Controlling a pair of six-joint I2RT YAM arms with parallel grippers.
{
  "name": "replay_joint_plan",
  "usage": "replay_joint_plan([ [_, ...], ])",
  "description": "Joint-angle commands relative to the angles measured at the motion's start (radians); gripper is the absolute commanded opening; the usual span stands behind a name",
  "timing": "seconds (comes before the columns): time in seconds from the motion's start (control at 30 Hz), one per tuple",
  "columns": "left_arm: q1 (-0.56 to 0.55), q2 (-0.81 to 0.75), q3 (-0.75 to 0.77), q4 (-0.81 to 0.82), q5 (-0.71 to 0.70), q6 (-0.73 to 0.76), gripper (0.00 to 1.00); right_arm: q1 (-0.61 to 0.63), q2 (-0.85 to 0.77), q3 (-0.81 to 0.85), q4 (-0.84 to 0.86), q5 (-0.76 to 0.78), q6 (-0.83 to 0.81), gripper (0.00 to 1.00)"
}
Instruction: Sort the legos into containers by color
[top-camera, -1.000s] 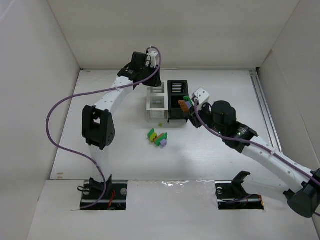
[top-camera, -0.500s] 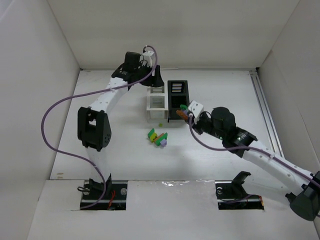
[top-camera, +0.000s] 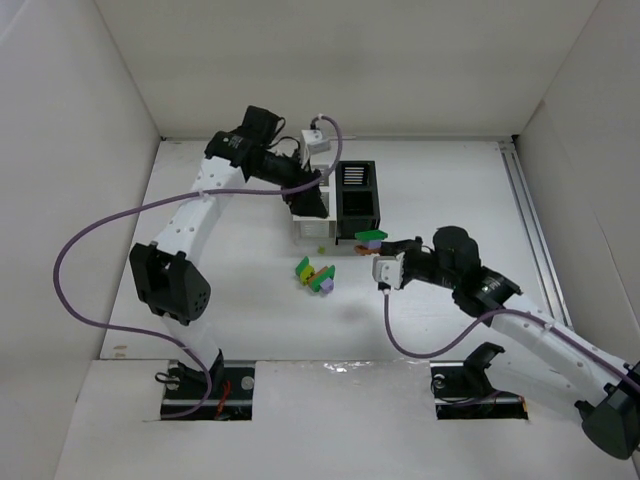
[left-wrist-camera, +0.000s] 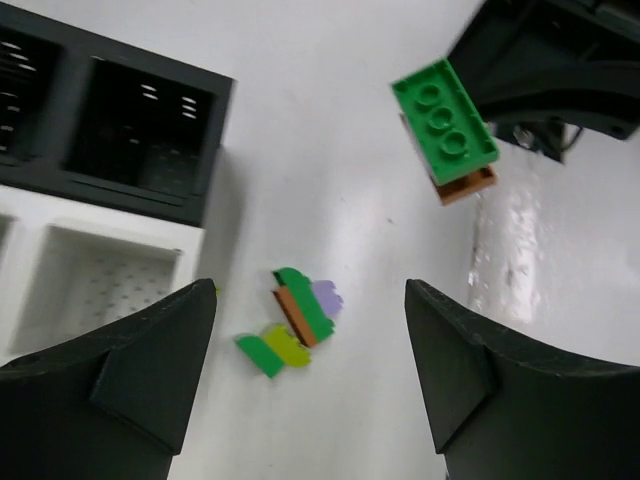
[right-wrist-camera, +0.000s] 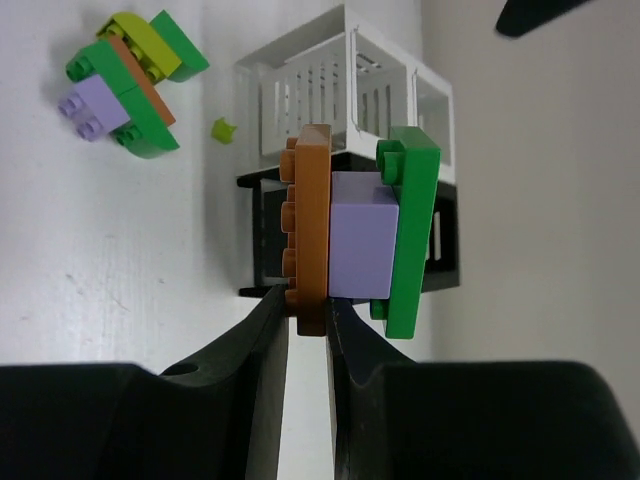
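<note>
1. The containers (top-camera: 338, 203) form a 2x2 block of slatted bins at upper centre of the top view. The two white bins (top-camera: 308, 228) are on its left and the two black bins (top-camera: 358, 180) on its right.
2. In the left wrist view, the white bin at lower left shows its perforated floor. The interiors of the black bins at upper left are too dark to read.
3. The left gripper (top-camera: 305, 192) hangs above the white bins. Its fingers (left-wrist-camera: 150, 370) are spread wide with nothing between them.
4. The right gripper (right-wrist-camera: 305, 305) sits just below and right of the black bins, clear of the table. Its fingers are closed tight on a brick stack (top-camera: 370, 240).
5. The fingers pinch the stack's orange plate (right-wrist-camera: 308, 225). A purple brick (right-wrist-camera: 362, 240) and a green plate (right-wrist-camera: 410, 230) are attached beside it.
6. A cluster of legos (top-camera: 315, 274), green, yellow, orange and purple, lies on the table below the bins.
7. A tiny lime piece (top-camera: 321, 249) lies between the cluster and the bins.
</note>
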Motion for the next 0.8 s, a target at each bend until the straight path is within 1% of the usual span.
replay_joint_plan([
  [0.0,-0.007,-0.025,-0.019,-0.186,0.059,0.184,0.74,0.053,-0.010,-0.027,0.018,-0.047,-0.239,0.00],
  [0.07,-0.028,-0.012,0.007,-0.219,0.073,0.194,0.74,0.091,-0.010,-0.027,0.018,-0.012,-0.256,0.00],
  [0.1,-0.039,-0.001,0.007,-0.219,0.064,0.194,0.75,0.131,0.001,-0.027,0.018,0.026,-0.256,0.00],
  [0.2,-0.076,-0.001,0.020,-0.219,0.055,0.185,0.75,0.186,0.022,-0.027,0.018,0.089,-0.298,0.00],
  [0.27,-0.099,-0.001,0.020,-0.184,0.030,0.124,0.75,0.243,0.053,-0.027,0.018,0.169,-0.339,0.00],
  [0.33,-0.147,0.013,0.049,-0.184,-0.026,0.102,0.75,0.303,0.085,-0.015,0.030,0.282,-0.330,0.00],
  [0.43,-0.183,0.022,0.049,-0.198,-0.053,0.093,0.75,0.344,0.160,0.019,0.039,0.385,-0.310,0.00],
  [0.47,-0.184,0.022,0.049,-0.189,-0.053,0.093,0.77,0.358,0.182,0.028,0.054,0.460,-0.310,0.00],
  [0.5,-0.184,0.022,0.035,-0.189,-0.053,0.084,0.77,0.371,0.220,0.045,0.055,0.485,-0.301,0.00],
  [0.53,-0.184,0.022,0.035,-0.189,-0.053,0.084,0.79,0.371,0.239,0.054,0.055,0.510,-0.289,0.00],
  [0.57,-0.184,0.022,0.035,-0.189,-0.053,0.084,0.85,0.380,0.254,0.054,0.082,0.557,-0.278,0.00],
  [0.63,-0.194,0.022,0.035,-0.189,-0.062,0.093,0.86,0.389,0.277,0.082,0.093,0.580,-0.254,0.00],
  [0.77,-0.194,0.040,-0.003,-0.189,-0.074,0.082,0.86,0.412,0.299,0.070,0.170,0.643,-0.244,0.00],
])
